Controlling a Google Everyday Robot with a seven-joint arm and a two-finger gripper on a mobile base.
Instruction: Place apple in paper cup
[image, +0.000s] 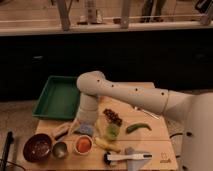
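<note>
The apple (83, 144) is a small orange-red round fruit that sits inside the white paper cup (83, 150) near the table's front left. My gripper (81, 128) hangs at the end of the white arm, just above and slightly behind the cup. It looks apart from the apple. The arm reaches in from the right and bends down over the table's left half.
A brown bowl (37, 147) and a small metal cup (60, 149) stand left of the paper cup. A green tray (57, 97) lies at the back left. Dark grapes (112, 116), a green cup (113, 131), a green pepper (137, 127), a banana (106, 145) and a white-handled tool (127, 157) lie to the right.
</note>
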